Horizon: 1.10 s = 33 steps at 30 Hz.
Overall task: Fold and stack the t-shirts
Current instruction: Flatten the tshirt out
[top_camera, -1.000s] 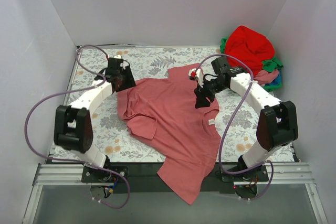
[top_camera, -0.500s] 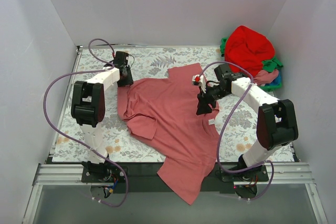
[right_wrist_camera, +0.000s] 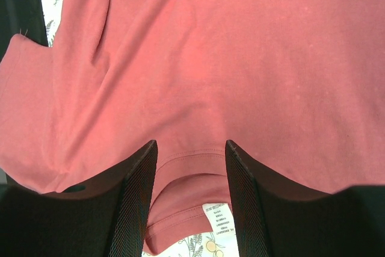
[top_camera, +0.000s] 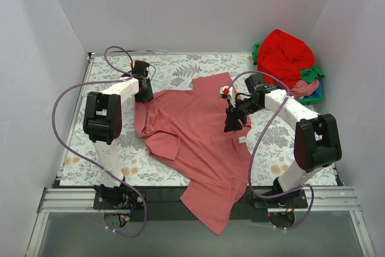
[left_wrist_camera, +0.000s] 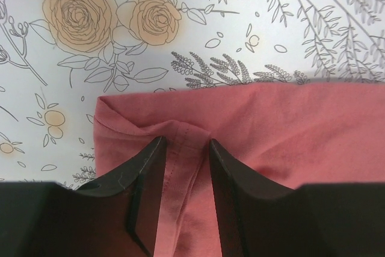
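A dusty rose-pink t-shirt (top_camera: 192,139) lies spread and rumpled across the floral table, its lower end hanging over the near edge. My left gripper (top_camera: 143,93) sits at the shirt's far-left corner. In the left wrist view the left gripper (left_wrist_camera: 185,141) has its jaws drawn in on a raised ridge of stitched hem (left_wrist_camera: 180,167), and cloth fills the gap. My right gripper (top_camera: 233,126) hovers above the neck. In the right wrist view the right gripper (right_wrist_camera: 191,144) stands open astride the collar (right_wrist_camera: 189,164), just above the white label (right_wrist_camera: 218,218).
At the back right corner is a heap of other t-shirts: bright red (top_camera: 284,55) on top, green (top_camera: 310,75) and pink (top_camera: 304,88) beneath, over a blue-green rim (top_camera: 318,93). White walls enclose the table on three sides. Purple cables loop from both arms.
My left arm has swung its elbow up and reached to the shirt's far-left corner, and its jaws have narrowed onto the hem. My right gripper has shifted slightly nearer along the collar.
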Each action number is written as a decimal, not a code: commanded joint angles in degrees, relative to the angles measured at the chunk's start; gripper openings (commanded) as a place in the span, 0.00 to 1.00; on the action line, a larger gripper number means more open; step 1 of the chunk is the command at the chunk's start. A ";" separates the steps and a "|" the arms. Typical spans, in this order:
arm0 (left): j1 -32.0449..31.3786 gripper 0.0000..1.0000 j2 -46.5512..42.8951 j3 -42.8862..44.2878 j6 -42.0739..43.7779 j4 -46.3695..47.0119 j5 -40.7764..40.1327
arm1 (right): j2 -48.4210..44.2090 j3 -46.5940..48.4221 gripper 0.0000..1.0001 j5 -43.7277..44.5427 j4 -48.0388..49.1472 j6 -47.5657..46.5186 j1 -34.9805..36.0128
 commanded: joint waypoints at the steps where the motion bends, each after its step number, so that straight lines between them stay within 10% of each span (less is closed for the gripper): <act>1: -0.29 0.34 0.69 1.64 0.48 -0.92 -2.26 | -0.97 -0.39 0.56 -1.82 0.48 -0.74 -0.16; 13: -0.64 0.28 2.63 2.43 1.10 -1.18 -4.28 | -0.97 -0.65 0.56 -2.00 0.40 -1.09 -0.16; 20: -0.81 0.00 1.49 2.78 1.53 -1.09 -6.13 | -1.14 -0.92 0.56 -1.73 0.31 -1.18 -0.24; 33: -0.64 0.02 -6.07 -0.20 1.36 0.49 -4.46 | -0.97 -1.18 0.56 -1.73 0.22 -1.35 -0.16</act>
